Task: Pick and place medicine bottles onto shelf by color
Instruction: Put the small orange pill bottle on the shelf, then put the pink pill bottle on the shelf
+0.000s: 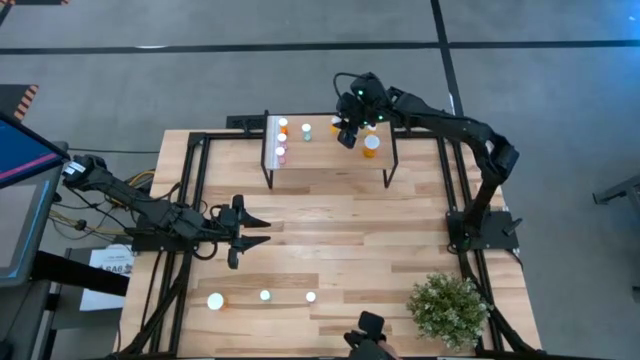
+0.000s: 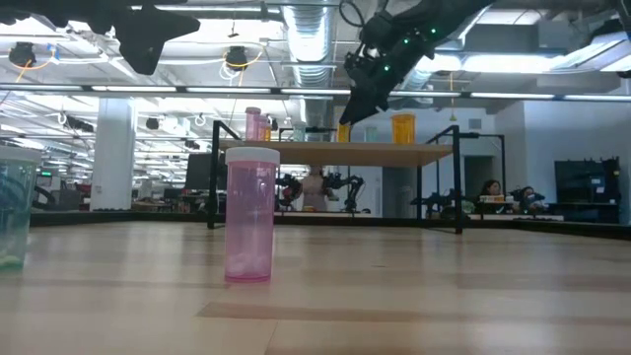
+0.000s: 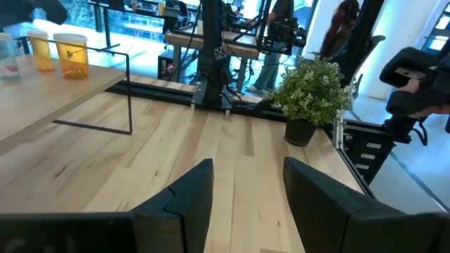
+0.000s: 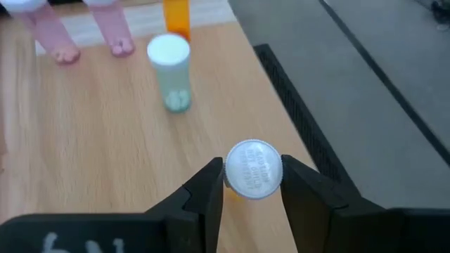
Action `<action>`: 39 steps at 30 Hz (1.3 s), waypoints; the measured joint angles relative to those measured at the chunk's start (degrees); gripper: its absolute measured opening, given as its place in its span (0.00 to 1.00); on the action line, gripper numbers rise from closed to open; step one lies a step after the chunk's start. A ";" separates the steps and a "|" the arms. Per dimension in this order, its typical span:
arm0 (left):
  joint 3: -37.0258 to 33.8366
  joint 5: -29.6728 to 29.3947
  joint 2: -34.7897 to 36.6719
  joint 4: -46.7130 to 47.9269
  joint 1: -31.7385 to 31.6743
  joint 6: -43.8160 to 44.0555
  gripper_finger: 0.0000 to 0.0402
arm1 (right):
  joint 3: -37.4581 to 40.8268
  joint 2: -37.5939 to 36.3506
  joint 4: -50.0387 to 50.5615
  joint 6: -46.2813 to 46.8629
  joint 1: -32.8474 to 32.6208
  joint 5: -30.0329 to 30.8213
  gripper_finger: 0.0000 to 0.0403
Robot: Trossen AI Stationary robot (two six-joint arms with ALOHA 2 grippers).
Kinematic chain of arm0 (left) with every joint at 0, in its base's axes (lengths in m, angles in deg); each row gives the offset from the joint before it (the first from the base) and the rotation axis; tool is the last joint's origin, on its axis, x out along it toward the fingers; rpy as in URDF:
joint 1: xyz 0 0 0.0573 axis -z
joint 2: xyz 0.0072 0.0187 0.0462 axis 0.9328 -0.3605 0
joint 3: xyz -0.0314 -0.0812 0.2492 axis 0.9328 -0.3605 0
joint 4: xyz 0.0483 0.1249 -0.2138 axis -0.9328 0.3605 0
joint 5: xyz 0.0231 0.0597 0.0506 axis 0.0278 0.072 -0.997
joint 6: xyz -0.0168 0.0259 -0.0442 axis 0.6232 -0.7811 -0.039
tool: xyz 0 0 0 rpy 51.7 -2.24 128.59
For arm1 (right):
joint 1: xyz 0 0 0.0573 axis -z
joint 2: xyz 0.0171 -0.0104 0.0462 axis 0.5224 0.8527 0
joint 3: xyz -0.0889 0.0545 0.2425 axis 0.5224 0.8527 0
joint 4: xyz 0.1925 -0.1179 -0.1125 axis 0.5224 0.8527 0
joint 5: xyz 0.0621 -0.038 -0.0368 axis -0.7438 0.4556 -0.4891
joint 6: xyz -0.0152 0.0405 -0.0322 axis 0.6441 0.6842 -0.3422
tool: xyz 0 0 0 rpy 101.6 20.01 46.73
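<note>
Bottles waiting in front, right gripper working over the shelf.
Three bottles [image 1: 263, 296] are standing near the front edge; the left gripper [image 1: 262, 232] is hovering mid-table, jaws apart and empty; the right gripper [image 4: 252, 184] is poised at the shelf [image 1: 330, 160], jaws flanking a white-capped bottle [image 4: 252, 169], whether gripping I cannot tell.

**Table and shelf, as I saw them**

I saw the wooden table [image 1: 340, 230] carrying the shelf [image 1: 330, 155] at its far edge, three white-capped bottles [image 1: 264, 296] in a row near the front edge, and a potted plant [image 1: 447, 310] at the front right corner. Several small bottles [image 1: 283, 138] stood on the shelf, an orange bottle [image 1: 371, 146] among them.
</note>
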 joint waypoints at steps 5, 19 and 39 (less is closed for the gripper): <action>0.00 -0.01 0.00 -0.02 0.00 0.00 0.40 | 0.01 1.20 0.80 0.02 -0.30 -0.02 0.39; 0.00 -0.04 0.00 -0.07 0.00 0.00 0.40 | 0.04 1.12 3.33 0.17 -0.68 -0.15 0.50; 0.00 -0.04 0.02 -0.07 0.00 0.00 0.40 | -11.12 0.98 16.19 0.65 -2.25 -0.16 0.63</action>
